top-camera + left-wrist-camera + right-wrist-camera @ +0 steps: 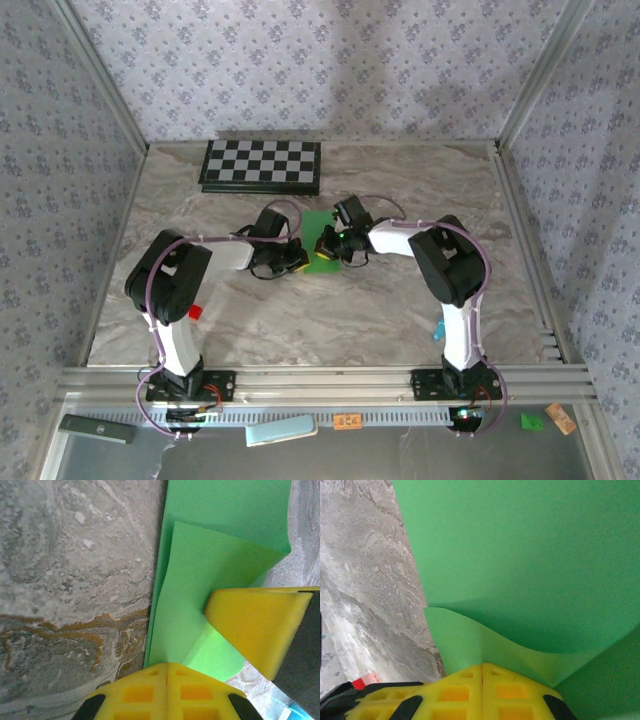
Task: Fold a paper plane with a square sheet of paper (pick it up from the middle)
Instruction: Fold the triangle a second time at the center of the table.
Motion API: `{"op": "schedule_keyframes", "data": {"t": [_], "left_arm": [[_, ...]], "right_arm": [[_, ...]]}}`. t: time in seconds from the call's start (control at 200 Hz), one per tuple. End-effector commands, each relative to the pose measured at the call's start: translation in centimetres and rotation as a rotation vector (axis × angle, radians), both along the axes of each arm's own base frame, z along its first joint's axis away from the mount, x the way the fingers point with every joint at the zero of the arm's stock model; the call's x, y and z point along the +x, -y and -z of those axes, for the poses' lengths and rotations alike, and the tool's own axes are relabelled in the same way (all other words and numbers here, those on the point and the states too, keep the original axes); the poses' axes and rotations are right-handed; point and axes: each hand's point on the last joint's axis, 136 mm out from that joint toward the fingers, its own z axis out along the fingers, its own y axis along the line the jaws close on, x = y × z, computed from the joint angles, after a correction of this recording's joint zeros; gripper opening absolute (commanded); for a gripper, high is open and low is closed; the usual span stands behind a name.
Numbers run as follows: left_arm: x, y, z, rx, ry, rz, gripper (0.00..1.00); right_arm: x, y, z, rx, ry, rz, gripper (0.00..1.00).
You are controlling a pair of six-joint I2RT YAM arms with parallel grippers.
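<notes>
Folding the square sheet of paper [318, 225] at frame centre, an early crease.
Left claw [166, 666] and right claw [481, 666] each clamp a raised flap; the next move, probably, is laying it flat and pressing.

Square sheet of paper [322, 266]: overhead, partly hidden under left pincer [296, 262] and right pincer [332, 243]; right wrist view crops it at 12 and 3 o'clock.
</notes>
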Motion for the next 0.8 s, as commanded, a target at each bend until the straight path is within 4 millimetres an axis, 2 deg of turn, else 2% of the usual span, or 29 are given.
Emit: {"op": "schedule_keyframes", "data": {"t": [0.0,0.285,0.38,0.695,0.72,0.795], "left_arm": [[-2.5,-2.0,3.5,0.116,-0.12,0.011,0.0],[-2.5,-2.1,3.2,0.14,-0.129,0.023,0.0],[-2.7,-2.3,3.4,0.153,-0.142,0.028,0.0],[-5.8,-4.7,6.4,0.265,-0.265,0.044,0.0],[-6.0,-4.8,6.6,0.269,-0.271,0.046,0.0],[-6.5,-5.2,7.0,0.278,-0.285,0.049,0.0]], "right_arm": [[-0.1,0.7,-1.4,-0.05,0.053,-0.036,0.02],[-1.6,0.7,1.0,-0.09,0.007,-0.109,0.02],[-2.0,1.3,2.0,-0.124,-0.009,-0.123,0.02],[1.1,5.8,2.8,-0.153,-0.019,-0.018,0.02],[2.4,5.6,1.8,-0.139,0.01,-0.007,0.03],[3.6,6.4,1.5,-0.129,0.018,0.012,0.03]]}}
